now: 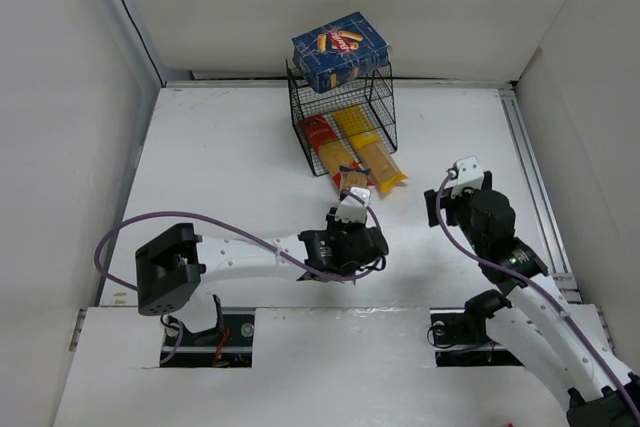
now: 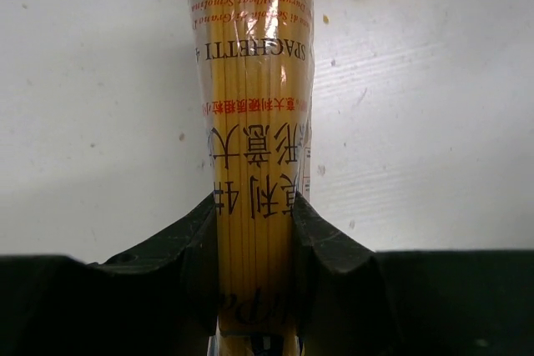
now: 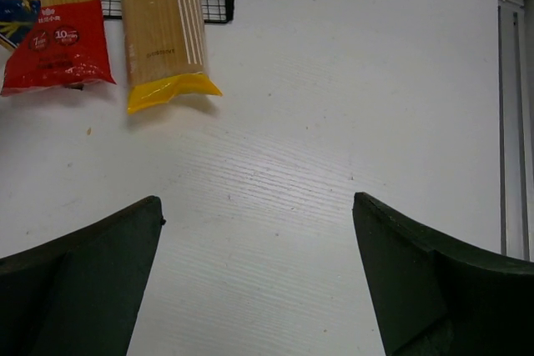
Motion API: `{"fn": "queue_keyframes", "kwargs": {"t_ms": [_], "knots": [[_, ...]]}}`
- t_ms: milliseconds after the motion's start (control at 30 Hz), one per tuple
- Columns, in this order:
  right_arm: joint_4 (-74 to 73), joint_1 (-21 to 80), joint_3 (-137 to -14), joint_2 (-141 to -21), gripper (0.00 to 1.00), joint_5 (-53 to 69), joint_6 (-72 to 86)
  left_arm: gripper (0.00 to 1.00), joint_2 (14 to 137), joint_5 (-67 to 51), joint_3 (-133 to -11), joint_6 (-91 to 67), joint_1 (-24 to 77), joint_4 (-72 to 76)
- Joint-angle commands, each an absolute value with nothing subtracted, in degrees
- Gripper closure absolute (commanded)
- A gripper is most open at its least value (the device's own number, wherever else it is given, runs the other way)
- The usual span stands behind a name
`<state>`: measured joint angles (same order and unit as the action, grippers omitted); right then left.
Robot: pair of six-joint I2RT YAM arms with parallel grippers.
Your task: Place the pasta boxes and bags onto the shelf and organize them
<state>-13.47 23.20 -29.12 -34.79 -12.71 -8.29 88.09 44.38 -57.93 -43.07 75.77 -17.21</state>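
Three packets are counted: red packet and yellow packet tucked in the shelf, tan packet clamped by the left hand. One blue box is set atop; the right hand is spread wide, empty.

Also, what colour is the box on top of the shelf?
The box is dark blue with yellow pasta pictures; top external view.
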Motion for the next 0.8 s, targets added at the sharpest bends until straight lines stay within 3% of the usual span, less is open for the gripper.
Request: {"fn": "queue_keyframes", "kwargs": {"t_ms": [0,167,300,767], "knots": [[-11.25,22.85,-31.55,-33.05,0.00,-15.29,-9.58,1.00,86.65,57.65,-63.62,-42.81,75.94,-9.76],[-11.78,22.85,-32.17,-33.05,0.00,-16.34,-10.63,1.00,87.19,58.72,-68.54,-35.43,72.80,-1.50],[-11.78,22.32,-32.70,-34.27,0.00,-16.35,-11.25,1.00,87.71,46.25,-71.89,-33.13,64.26,2.63],[-8.79,20.13,-32.17,-37.08,0.00,-15.73,-13.62,1.00,93.77,36.48,-76.20,-27.24,57.40,1.85]]}}
